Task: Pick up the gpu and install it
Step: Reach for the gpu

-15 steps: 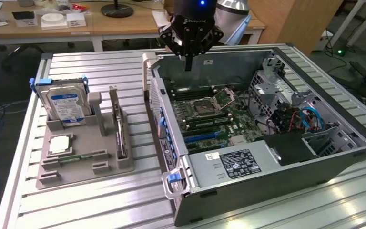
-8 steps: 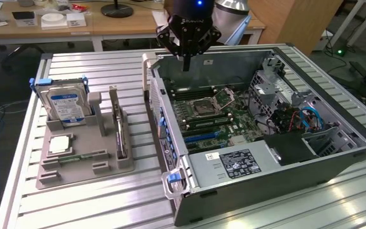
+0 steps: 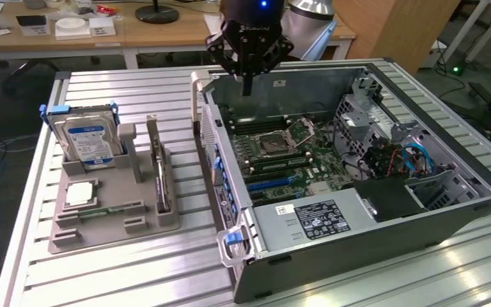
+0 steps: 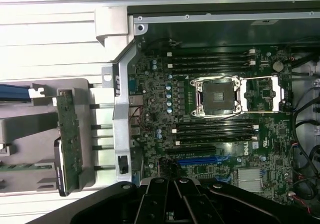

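free: case (image 3: 301, 80) open on top; circuit board (image 3: 288, 160) unobstructed from above | blocked: power supply (image 3: 309, 220) and cabled drive cage (image 3: 373, 125) toward the exterior view's right | holder (image 3: 109, 233): graphics card (image 3: 162, 176) upright, open above; hard drive (image 3: 89, 141) stands near

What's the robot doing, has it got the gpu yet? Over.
Jaws shut, empty; gripper above the open case. Gpu upright in its holder, apart from gripper. The case's end wall between them.

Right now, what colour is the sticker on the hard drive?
Blue and white. The hard drive shows best in the exterior view.
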`<state>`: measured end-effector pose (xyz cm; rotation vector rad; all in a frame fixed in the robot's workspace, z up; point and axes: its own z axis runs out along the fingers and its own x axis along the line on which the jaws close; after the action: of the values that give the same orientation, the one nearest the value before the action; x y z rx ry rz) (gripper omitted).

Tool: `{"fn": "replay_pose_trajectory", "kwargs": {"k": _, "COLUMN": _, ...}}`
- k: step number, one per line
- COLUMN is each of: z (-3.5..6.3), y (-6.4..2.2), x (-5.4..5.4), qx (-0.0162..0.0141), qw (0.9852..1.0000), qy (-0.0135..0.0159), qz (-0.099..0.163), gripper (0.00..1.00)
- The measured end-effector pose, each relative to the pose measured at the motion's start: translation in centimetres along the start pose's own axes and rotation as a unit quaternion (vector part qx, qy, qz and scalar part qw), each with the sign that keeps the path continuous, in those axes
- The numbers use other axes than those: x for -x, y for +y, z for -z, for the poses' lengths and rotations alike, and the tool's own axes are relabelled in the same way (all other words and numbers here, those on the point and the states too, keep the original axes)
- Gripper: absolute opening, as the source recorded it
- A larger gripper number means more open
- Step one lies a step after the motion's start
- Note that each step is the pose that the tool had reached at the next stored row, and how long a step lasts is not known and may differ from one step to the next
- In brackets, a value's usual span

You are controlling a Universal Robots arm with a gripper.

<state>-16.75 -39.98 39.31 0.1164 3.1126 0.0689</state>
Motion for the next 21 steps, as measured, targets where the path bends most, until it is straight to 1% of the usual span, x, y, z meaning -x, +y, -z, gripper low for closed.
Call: {"fn": "replay_pose_trajectory", "kwargs": {"k": 21, "z": 0.03, "y": -0.21, "x": -1.4, "qx": 0.0, "qw": 1.0, "qy": 0.0, "qz": 0.0, "gripper": 0.1}}
